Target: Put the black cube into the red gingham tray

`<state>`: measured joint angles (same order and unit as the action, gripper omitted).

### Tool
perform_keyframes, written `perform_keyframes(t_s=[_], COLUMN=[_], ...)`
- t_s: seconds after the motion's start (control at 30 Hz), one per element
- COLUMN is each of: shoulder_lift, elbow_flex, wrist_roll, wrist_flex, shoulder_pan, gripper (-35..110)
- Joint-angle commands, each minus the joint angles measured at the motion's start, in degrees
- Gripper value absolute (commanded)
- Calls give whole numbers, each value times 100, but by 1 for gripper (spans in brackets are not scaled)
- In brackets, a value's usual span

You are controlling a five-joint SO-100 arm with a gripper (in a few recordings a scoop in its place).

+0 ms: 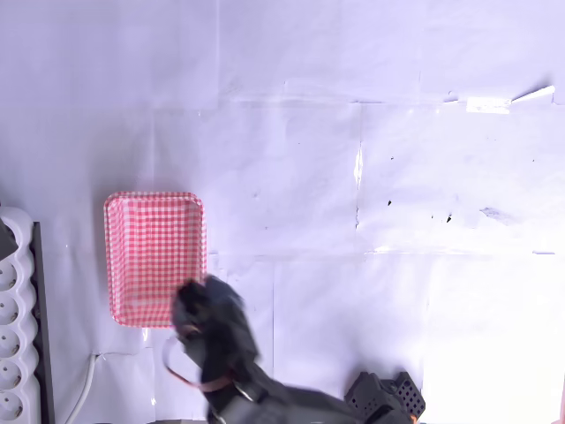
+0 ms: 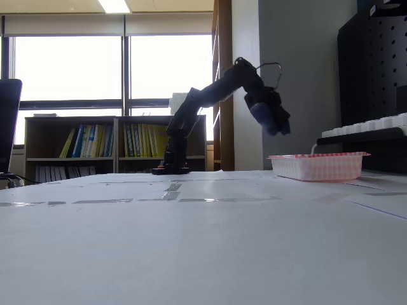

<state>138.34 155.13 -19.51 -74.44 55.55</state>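
The table (image 1: 371,132) is covered in white paper sheets taped at the seams. At the left edge of the overhead view lies a white power strip (image 1: 13,353).

The red gingham tray (image 1: 124,205) sits near the left of the overhead view, just beside the power strip. Its floor appears bare where it is not covered by the arm. In the fixed view the tray (image 2: 318,166) stands at the right, well apart from the arm base.

The arm (image 2: 210,95) reaches out and bends downward. The gripper (image 1: 196,309) is blurred in the overhead view and hangs above the tray's near right corner. In the fixed view the gripper (image 2: 272,121) hovers clear above the tray rim, at the tray's left end.

Gripper opening: cannot be determined; the jaws are blurred. The black cube cannot be distinguished in either view. It is probably held between the jaws, but this is a judgement.

Step in hand, as judged: carry to the tray and release.

Recommended procedure:
- Move the gripper further over the tray centre, away from the rim.
- Lower until just above the tray floor.
- Then part the jaws. A high release risks the cube bouncing out over the shallow rim.
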Motion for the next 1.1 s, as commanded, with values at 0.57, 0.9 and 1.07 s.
perform_keyframes(t_s=[0.57,0.9,1.07], shoulder_lift=[809,-79,-2030], elbow_flex=[1037,1037,378], wrist_roll=[167,-211,-580], wrist_flex=[1986,1679,1318], shoulder_pan=[316,202,-123], gripper=[29,32,29])
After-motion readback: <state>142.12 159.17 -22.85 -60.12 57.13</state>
